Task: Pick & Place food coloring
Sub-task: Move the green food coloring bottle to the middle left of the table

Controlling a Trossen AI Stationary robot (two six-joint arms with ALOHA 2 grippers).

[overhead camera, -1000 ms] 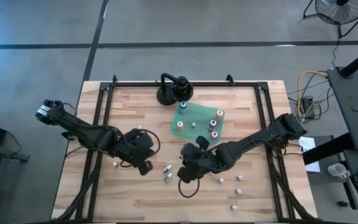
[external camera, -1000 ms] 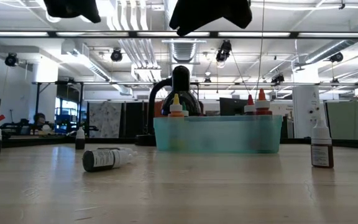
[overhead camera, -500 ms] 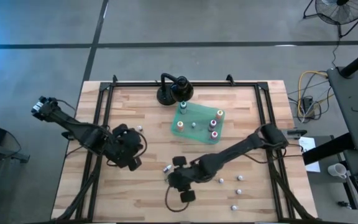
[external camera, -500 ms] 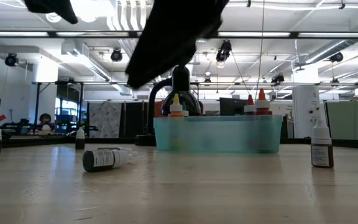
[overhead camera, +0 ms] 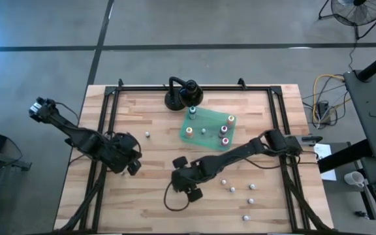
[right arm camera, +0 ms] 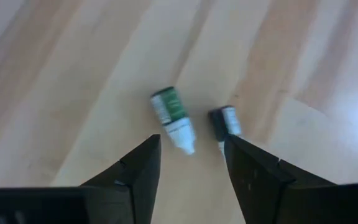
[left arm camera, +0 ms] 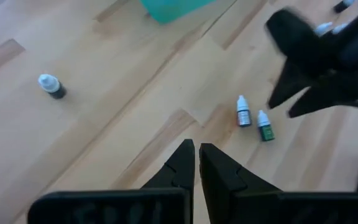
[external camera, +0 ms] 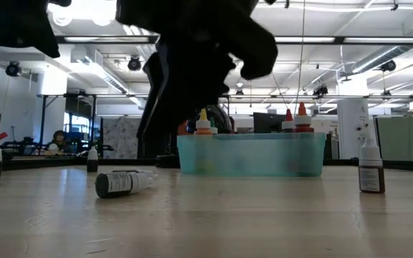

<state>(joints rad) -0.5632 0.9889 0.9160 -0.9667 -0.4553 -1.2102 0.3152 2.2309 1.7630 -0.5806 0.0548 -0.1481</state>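
Since a second ago our right gripper [right arm camera: 188, 163] has swung toward lower centre of the high view, fingers spread over two food coloring bottles [right arm camera: 174, 119] lying on the bench [overhead camera: 142, 196], apparently to grasp one, while our left gripper [left arm camera: 197, 163] waits clenched at centre-left.

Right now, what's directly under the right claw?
Two food coloring bottles lie on their sides on the bare wood, between the open right claw: a green-labelled one and a dark-labelled one beside it. From above, the arm covers both.
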